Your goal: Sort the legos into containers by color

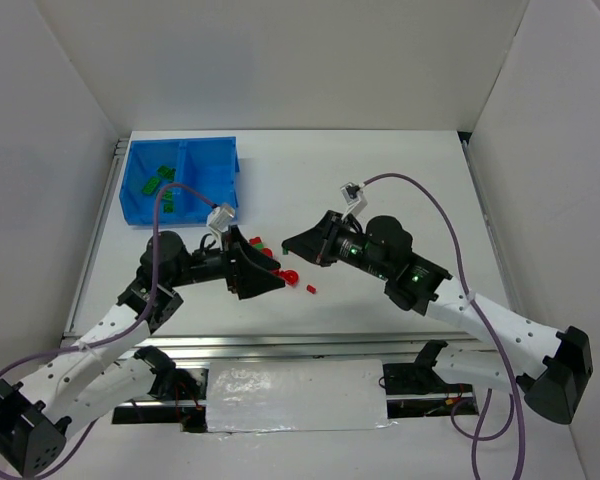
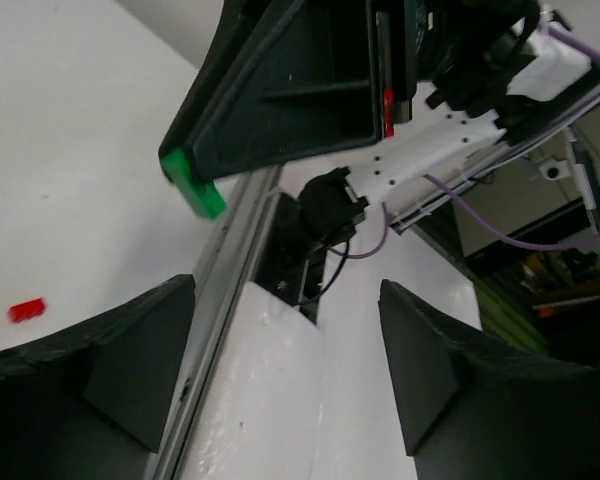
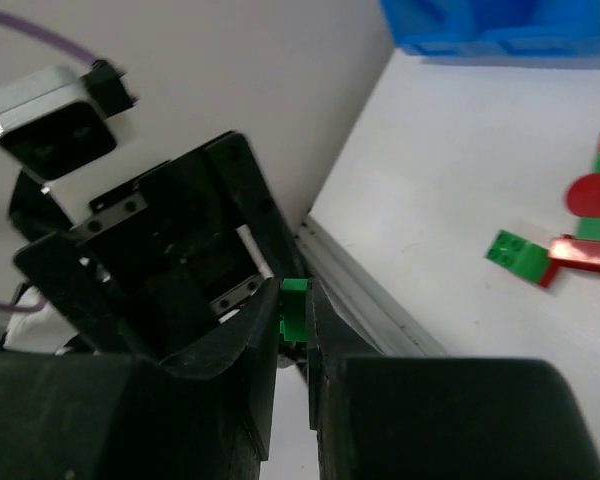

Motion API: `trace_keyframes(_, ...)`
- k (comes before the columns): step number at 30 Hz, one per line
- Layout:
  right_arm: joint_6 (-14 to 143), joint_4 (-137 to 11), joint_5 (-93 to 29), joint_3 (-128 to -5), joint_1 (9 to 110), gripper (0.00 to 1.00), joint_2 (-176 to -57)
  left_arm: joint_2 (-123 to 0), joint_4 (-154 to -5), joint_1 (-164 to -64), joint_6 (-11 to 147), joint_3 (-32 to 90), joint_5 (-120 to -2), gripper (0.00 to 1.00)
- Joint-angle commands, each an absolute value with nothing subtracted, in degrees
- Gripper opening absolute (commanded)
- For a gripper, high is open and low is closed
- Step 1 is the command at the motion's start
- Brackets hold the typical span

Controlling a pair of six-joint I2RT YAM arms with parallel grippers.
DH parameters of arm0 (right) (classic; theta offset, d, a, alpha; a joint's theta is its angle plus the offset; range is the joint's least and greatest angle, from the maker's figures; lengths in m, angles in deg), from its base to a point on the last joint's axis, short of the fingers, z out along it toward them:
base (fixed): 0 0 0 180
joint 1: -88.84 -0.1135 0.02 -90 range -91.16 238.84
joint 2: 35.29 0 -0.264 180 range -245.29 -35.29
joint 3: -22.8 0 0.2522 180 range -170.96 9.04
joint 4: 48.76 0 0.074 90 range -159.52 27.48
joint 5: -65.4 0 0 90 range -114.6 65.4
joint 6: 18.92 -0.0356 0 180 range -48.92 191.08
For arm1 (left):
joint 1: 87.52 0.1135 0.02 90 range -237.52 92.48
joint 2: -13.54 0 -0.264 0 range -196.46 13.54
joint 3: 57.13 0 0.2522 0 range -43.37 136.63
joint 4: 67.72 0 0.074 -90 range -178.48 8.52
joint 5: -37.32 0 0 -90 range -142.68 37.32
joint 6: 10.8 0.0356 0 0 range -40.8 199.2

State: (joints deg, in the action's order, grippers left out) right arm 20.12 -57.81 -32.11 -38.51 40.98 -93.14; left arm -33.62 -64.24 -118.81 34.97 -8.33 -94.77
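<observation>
My right gripper (image 3: 295, 305) is shut on a small green lego (image 3: 294, 308) and holds it above the table; in the top view it (image 1: 290, 244) points left. The left wrist view shows that green lego (image 2: 192, 186) at its fingertips. My left gripper (image 2: 285, 292) is open and empty, facing the right one at close range (image 1: 273, 282). The blue bin (image 1: 185, 150) stands at the far left, with several green legos (image 1: 154, 182) in its left compartment. Loose red legos (image 1: 290, 275) and a green one (image 3: 517, 254) lie on the table between the grippers.
A single red lego (image 2: 26, 310) lies on the white table to the right of my left gripper. A metal rail (image 1: 310, 345) runs along the near table edge. White walls enclose the table on the left, right and back.
</observation>
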Motion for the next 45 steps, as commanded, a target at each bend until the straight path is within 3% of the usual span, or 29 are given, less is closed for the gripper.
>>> trace_keyframes(1,20.45,-48.72,-36.91,-38.86,38.48,0.0,-91.72,-34.89,-51.43,-120.13,32.19,-6.46,-97.95,0.83)
trace_keyframes(4,21.24,-47.58,-36.03,-39.13,36.28,0.0,-91.63,-35.68,-49.84,-120.65,31.83,-6.02,-97.77,0.68)
trace_keyframes(11,21.68,-45.64,-36.55,-38.16,35.84,0.0,-91.28,-35.24,-51.33,-120.74,32.97,-5.32,-97.42,0.66)
trace_keyframes(17,22.21,-42.66,-39.19,-36.84,35.67,0.0,-91.19,-34.45,-51.6,-120.74,33.68,-5.14,-96.89,0.48)
trace_keyframes(30,27.04,-41.51,-39.19,-35.44,35.4,0.0,-88.82,-32.78,-55.72,-120.83,35.96,-3.12,-95.49,0.43)
trace_keyframes(38,28.19,-42.74,-38.66,-35.79,35.23,0.0,-88.2,-33.39,-54.85,-120.74,35.61,-3.03,-96.28,0.27)
trace_keyframes(45,28.72,-42.83,-38.67,-36.05,35.31,0.0,-89.35,-34.01,-54.75,-120.74,35.87,-2.07,-96.72,0.2)
